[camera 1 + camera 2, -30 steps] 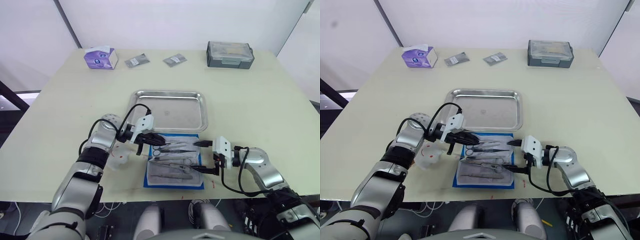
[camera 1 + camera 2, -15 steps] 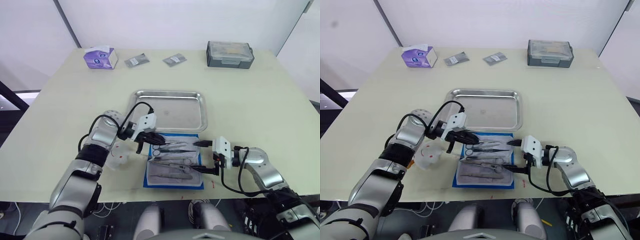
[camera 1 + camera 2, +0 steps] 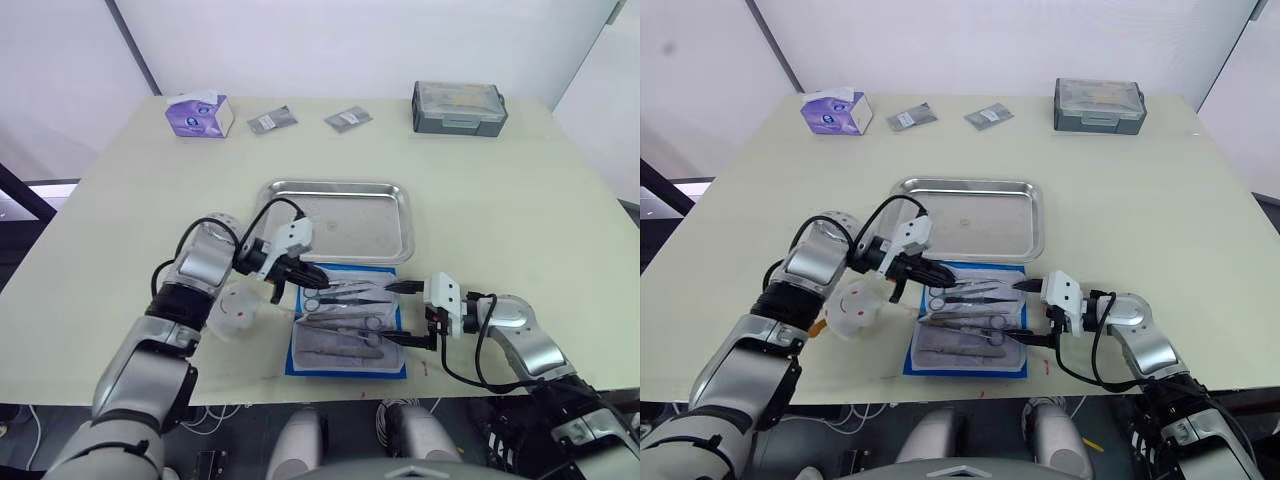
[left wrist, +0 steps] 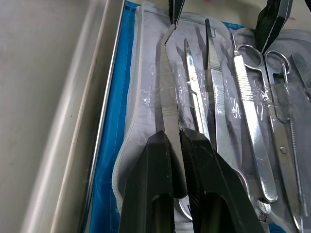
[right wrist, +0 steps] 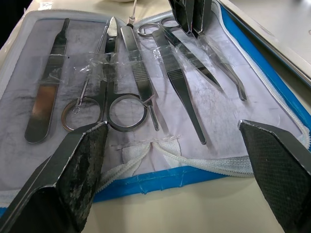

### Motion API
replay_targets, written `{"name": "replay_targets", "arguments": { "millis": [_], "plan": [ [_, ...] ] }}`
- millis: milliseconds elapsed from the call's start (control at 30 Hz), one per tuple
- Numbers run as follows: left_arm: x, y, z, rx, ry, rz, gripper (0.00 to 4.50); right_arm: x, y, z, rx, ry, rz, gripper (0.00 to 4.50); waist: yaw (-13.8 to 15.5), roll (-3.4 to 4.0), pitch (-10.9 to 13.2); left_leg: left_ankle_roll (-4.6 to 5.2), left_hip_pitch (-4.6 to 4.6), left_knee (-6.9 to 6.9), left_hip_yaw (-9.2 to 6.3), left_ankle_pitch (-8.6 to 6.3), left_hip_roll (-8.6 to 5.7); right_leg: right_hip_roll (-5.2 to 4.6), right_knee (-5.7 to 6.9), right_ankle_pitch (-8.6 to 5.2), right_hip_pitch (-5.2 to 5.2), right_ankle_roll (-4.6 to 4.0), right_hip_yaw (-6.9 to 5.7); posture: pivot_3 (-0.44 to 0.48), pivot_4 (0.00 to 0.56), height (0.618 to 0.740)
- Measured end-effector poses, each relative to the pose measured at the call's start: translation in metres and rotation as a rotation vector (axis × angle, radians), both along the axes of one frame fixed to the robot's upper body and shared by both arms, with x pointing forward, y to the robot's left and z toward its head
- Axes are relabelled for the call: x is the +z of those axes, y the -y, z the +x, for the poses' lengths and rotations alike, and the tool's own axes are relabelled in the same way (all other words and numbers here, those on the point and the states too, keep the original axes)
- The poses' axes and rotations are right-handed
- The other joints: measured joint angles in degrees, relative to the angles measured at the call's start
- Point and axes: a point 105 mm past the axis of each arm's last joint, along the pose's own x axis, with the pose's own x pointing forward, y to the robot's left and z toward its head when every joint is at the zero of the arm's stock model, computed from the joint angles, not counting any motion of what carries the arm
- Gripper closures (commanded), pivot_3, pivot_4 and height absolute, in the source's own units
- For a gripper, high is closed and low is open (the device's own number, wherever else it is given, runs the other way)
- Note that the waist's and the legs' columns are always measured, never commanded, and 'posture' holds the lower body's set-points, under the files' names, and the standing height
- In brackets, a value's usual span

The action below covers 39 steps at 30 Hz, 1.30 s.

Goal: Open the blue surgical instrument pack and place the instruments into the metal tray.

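Left wrist view shows the left tool pinched on thin steel tweezers in the opened blue pack; the instruments look stiff, light and slippery, best gripped mid-shaft. The right tool gapes wide, empty, near the pack's edge. Beyond lies the tray on a pale surface, uncrowded.

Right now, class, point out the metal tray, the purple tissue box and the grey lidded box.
metal tray (image 3: pixel 345 186): left eye view, far rim.
purple tissue box (image 3: pixel 196 118): left eye view, front face.
grey lidded box (image 3: pixel 459 99): left eye view, lid.
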Motion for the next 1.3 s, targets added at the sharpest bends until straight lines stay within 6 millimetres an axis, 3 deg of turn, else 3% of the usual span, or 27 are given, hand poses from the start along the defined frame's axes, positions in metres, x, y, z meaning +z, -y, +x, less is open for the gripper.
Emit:
{"name": "replay_targets", "arguments": {
  "millis": [1300],
  "plan": [
    [0.017,-0.019,-0.001,0.000,0.027,0.085,4.39,0.001,-0.003,0.000,0.003,0.004,0.003,0.00,0.02,-0.01,0.15,-0.01,0.00,-0.04,0.01,0.00,0.33,0.34,-0.04,-0.01,-0.05,-0.12,0.02,0.000,0.150,0.734]
  ]
}}
